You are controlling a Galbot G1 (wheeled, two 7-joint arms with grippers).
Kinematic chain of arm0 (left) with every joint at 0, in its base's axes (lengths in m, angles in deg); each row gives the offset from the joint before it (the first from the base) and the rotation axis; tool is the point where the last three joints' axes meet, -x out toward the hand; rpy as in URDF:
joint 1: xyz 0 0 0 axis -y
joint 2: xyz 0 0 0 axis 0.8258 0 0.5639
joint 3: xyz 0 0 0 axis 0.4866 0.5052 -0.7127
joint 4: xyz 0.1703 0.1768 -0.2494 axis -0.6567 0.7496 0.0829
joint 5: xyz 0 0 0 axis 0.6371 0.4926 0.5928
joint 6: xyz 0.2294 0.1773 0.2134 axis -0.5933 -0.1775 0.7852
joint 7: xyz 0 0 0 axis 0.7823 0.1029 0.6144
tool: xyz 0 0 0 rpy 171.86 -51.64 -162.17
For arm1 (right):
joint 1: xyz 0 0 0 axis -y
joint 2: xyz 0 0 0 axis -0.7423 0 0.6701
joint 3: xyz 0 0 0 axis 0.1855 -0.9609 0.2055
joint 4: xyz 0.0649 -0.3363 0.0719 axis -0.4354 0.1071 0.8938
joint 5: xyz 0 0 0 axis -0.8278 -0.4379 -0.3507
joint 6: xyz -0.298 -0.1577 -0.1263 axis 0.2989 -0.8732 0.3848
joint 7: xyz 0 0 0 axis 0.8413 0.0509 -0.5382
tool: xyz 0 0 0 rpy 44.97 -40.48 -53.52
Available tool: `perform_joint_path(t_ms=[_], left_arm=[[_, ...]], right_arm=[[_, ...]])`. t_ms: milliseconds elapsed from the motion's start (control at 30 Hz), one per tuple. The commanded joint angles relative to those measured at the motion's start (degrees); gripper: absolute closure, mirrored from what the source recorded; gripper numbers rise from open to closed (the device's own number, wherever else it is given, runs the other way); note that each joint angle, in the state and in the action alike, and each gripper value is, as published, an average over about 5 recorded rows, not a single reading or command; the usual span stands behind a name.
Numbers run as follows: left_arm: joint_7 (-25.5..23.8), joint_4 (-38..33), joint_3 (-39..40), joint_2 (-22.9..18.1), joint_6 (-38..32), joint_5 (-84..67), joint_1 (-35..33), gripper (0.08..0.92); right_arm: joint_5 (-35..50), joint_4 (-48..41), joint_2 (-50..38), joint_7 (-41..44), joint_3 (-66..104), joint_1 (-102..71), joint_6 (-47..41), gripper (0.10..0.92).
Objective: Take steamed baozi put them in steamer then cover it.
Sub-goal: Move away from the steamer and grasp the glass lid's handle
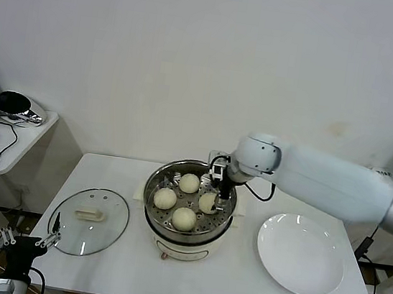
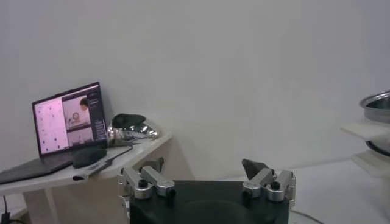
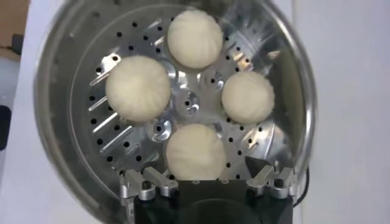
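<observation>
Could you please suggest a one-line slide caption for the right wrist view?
Right tool open above the steamer, with four steamed baozi on its perforated tray.

Four baozi [image 3: 194, 38] in steamer [image 1: 154, 185] (uncovered)

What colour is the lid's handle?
Cream-white; the handle on the glass lid shows best in the head view.

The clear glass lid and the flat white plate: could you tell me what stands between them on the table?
The round steel steamer holding four cream-white buns, seen in the head view.
</observation>
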Motion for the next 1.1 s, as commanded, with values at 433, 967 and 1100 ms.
perform_joint_path(t_ms=[433,967,1100], left_arm=[[4.12,-0.12,3.01,-2.42,-0.22,4.58,0.16,0.177],[4.36,3.73,3.54,5.4,5.58,50.22,-1.67,0.177],[2.88,3.81,1.53,8.87,5.67,63.61,-3.96,0.177]], right_arm=[[-0.07,17.84,-12.37,-37.23,88.33,-93.12,47.71,0.203],[-14.11,25.79,22.97,-32.89,118.4,-113.42,51.91,0.203],[-15.45,26.15,24.08,-35.61,122.22,-117.82,50.92,0.203]])
